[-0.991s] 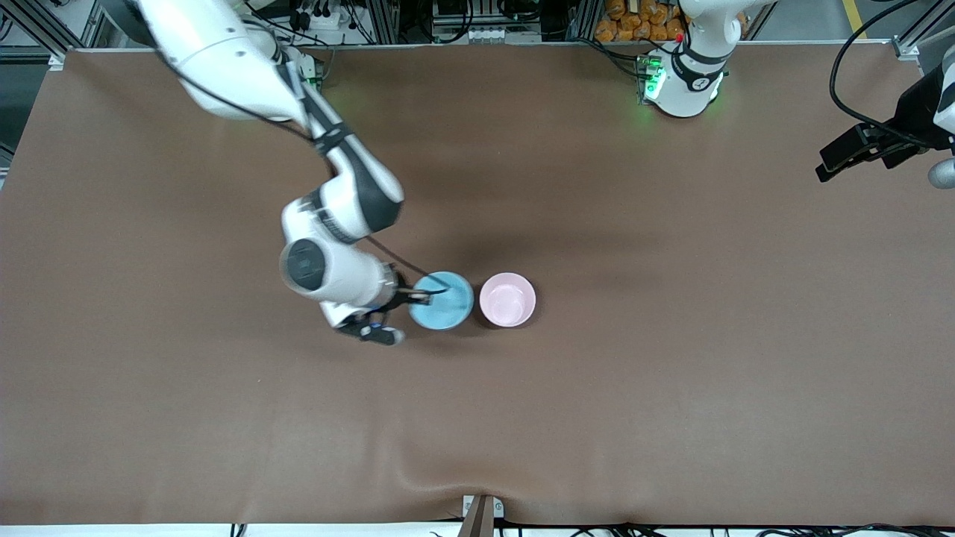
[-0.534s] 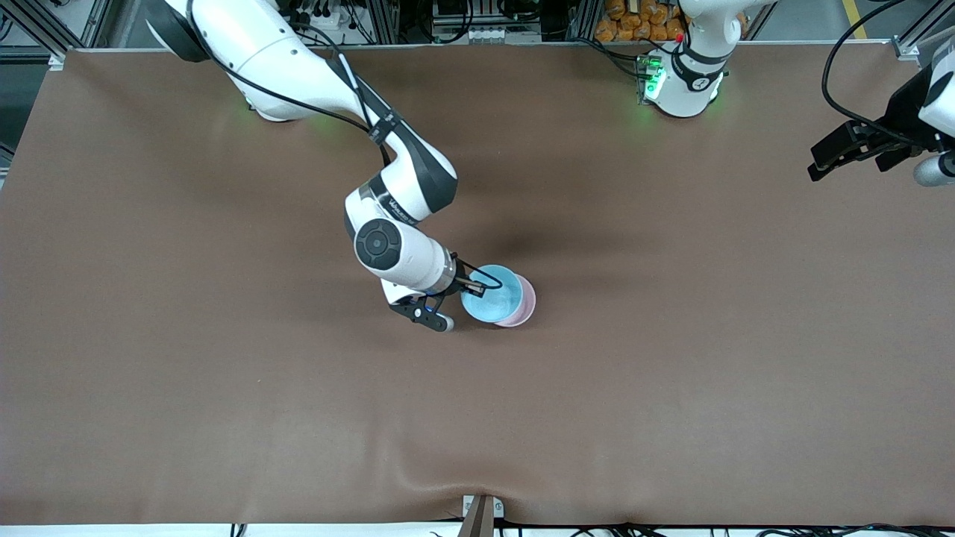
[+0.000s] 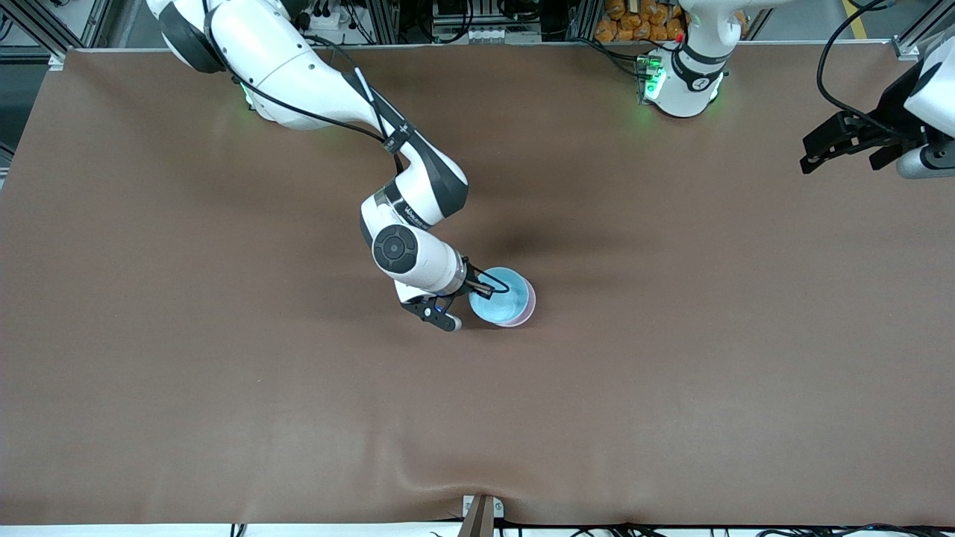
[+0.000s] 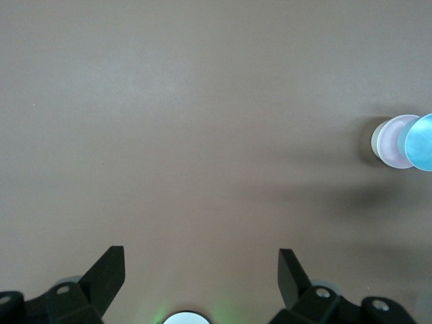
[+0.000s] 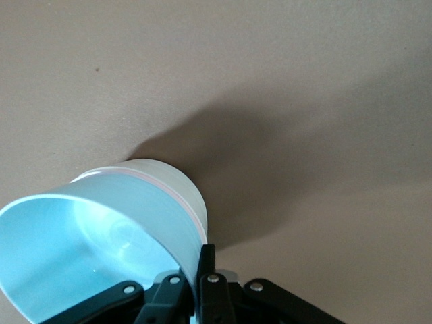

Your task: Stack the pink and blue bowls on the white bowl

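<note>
My right gripper (image 3: 492, 286) (image 5: 202, 260) is shut on the rim of the light blue bowl (image 3: 498, 296) (image 5: 74, 250), one finger inside and one outside. The blue bowl sits tilted over the pale pink bowl (image 3: 529, 309) (image 4: 395, 140) and covers most of it; I cannot tell whether it rests inside. The white bowl (image 4: 374, 141) shows only as a pale sliver under the pink one. My left gripper (image 3: 813, 153) (image 4: 201, 260) hangs open and empty high over the left arm's end of the table, waiting.
Brown cloth (image 3: 671, 373) covers the whole table. The right arm's elbow and wrist (image 3: 406, 239) stand over the cloth beside the bowls, toward the right arm's end. A small clamp (image 3: 481, 514) sits at the table edge nearest the front camera.
The right arm has carried the blue bowl sideways from beside the pink bowl to over it, covering most of the pink bowl. The left gripper drifted slightly.
</note>
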Robot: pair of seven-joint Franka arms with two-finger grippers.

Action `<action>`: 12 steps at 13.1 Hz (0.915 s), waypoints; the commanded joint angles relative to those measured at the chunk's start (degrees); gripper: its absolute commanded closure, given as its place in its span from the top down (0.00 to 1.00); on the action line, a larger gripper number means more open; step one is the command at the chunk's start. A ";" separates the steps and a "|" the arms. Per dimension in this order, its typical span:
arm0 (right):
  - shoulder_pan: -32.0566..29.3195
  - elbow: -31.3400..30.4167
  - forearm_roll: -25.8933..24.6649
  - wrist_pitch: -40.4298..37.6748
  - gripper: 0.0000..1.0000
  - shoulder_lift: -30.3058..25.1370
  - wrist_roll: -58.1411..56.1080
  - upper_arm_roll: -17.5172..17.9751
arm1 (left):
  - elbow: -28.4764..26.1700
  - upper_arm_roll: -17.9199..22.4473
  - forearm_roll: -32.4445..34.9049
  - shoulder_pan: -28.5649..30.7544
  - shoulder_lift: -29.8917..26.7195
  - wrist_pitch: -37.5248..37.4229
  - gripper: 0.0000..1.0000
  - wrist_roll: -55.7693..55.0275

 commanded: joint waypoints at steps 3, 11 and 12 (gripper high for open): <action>1.44 2.19 0.63 2.00 0.00 1.82 1.91 -0.64 | -1.43 8.26 -0.86 -8.52 -1.64 -0.96 1.00 -0.08; 1.97 2.19 0.63 2.62 0.00 1.91 2.70 -0.46 | -1.78 -1.40 -0.42 -2.48 -2.61 -1.22 1.00 -6.32; 1.97 2.19 0.63 2.54 0.00 2.08 2.61 -0.46 | -1.78 -3.41 -0.42 -0.46 -2.61 -1.22 1.00 -6.32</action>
